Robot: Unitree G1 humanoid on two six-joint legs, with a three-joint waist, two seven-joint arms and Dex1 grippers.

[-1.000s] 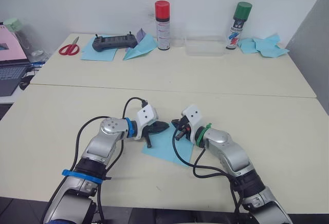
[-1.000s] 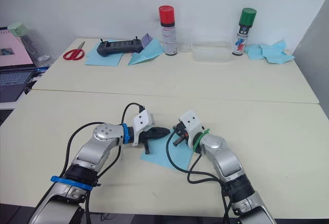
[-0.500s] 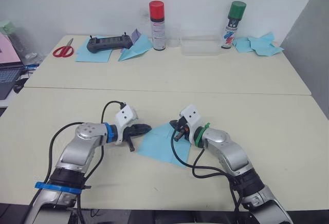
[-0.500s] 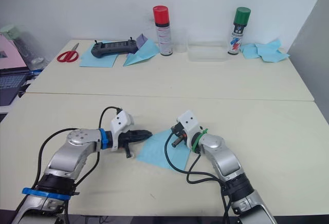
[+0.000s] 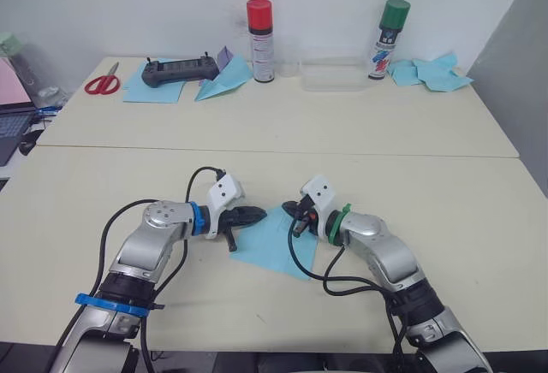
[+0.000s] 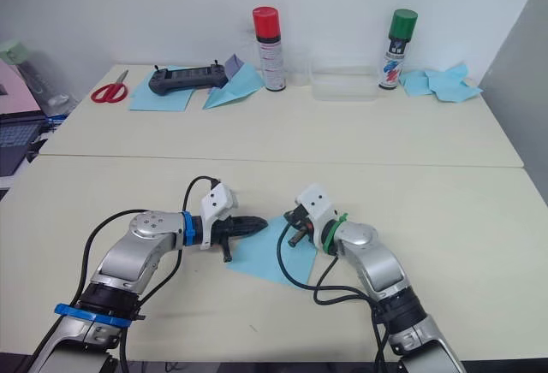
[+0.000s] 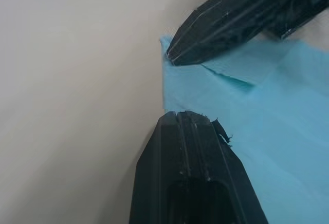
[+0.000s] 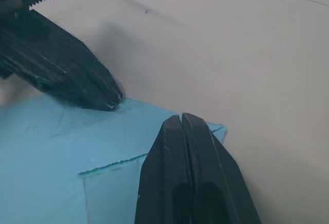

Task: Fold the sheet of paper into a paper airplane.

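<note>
Sheet of paper (image 5: 276, 241) lies flat on the near table (image 5: 445, 210), at table centre, between the two arms. Light blue, diamond-set, one corner pointing away toward 12 o'clock.

Left gripper (image 5: 259, 214) comes in from 9 o'clock, fingers pressed together with no gap, tip resting at the sheet's far corner. Right gripper (image 5: 288, 210) comes in from 3 o'clock, fingers likewise together, tip down on the same corner. The two tips sit just beside each other. Right wrist view: a small flap of the sheet near that corner is folded over, its torn-looking edge showing under the right fingers (image 8: 193, 172). Whether either pair pinches the paper, cannot tell; both look closed and pressing on it.

Far table, toward 12 o'clock: red-capped spray can (image 5: 259, 28), green-capped spray can (image 5: 390, 26), clear plastic tray (image 5: 336, 75) between them. Toward 11 o'clock: black handheld controller (image 5: 176, 70) on a flat blue sheet (image 5: 147, 91), red-handled scissors (image 5: 101, 80), a folded blue paper dart (image 5: 224, 78). Toward 1 o'clock: crumpled blue paper scraps (image 5: 432, 73).
</note>
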